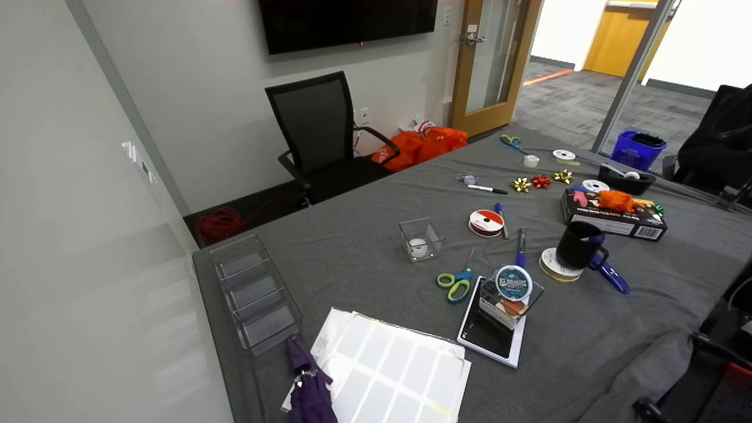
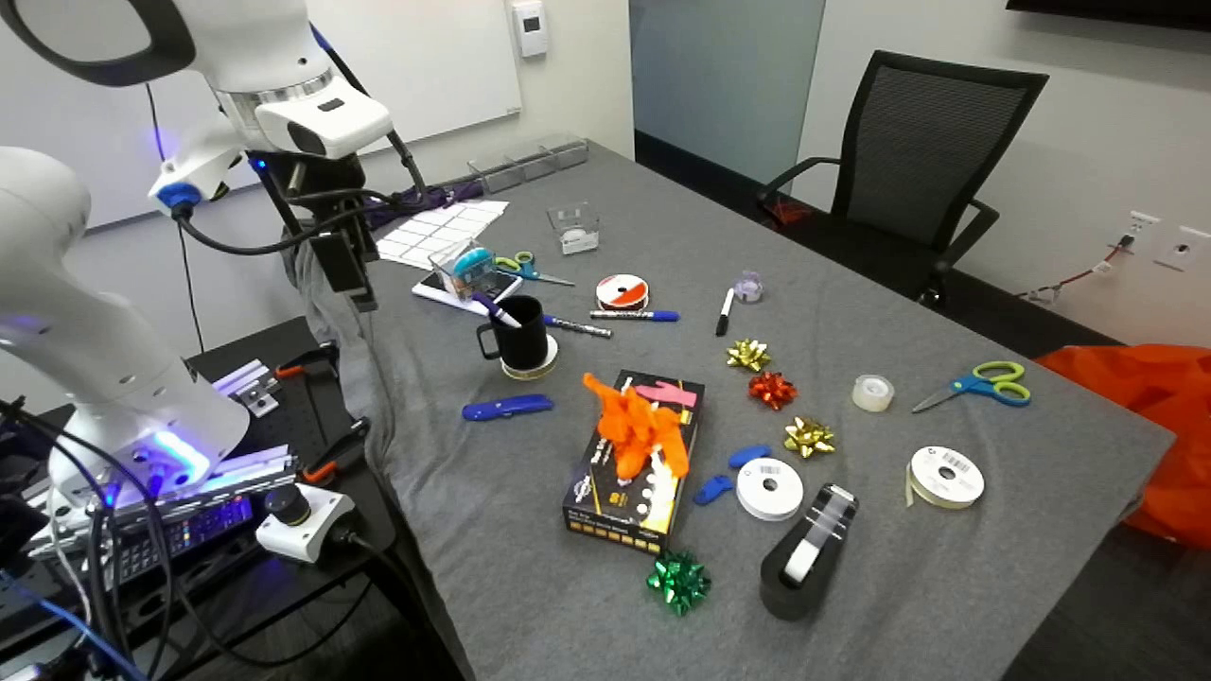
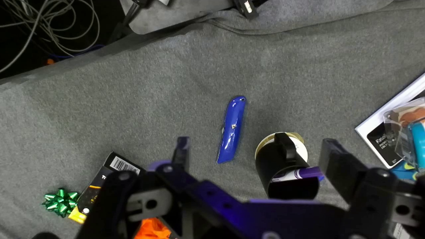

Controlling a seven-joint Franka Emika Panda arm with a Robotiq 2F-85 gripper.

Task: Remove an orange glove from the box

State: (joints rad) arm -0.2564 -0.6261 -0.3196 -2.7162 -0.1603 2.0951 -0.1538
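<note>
In an exterior view the orange glove (image 2: 641, 430) lies crumpled across the top of the black box (image 2: 605, 498) — bright, loosely folded, one thin tip pointing toward the black mug (image 2: 523, 345); whether any of it is tucked inside I cannot tell. A stretch of grey cloth (image 2: 492, 482) separates the black box from the edge of the bench (image 2: 473, 586) nearest the white arm (image 2: 260, 47), the roomier side; opposite sits a white ribbon spool (image 2: 769, 490), and a green bow (image 2: 678, 581) lies just beside the box's end. In an exterior view the orange glove is a small heap on the black box, whose barcoded side shows; the grey cloth stretches between the compartment tray (image 1: 261, 320) and a small clear container (image 1: 433, 242), and the bench's far edge passes a mesh chair (image 1: 320, 126). The purple umbrella (image 1: 308, 390), lying partly over white sheets (image 1: 399, 376), shows most plainly here. The wrist view looks down past the tool (image 3: 257, 149), its jaws wide apart — between them appear the blue utility knife (image 3: 231, 129) flat on the bench and the black mug on a gold-rimmed spool (image 3: 301, 148), a purple marker (image 3: 298, 173) leaning in it. A patch of the orange glove shows at the lower edge, partly behind the tool, while the barcoded corner of the black box sticks out at left; the bench edge cuts across the upper left, loose cables (image 3: 35, 28) beyond it.
</note>
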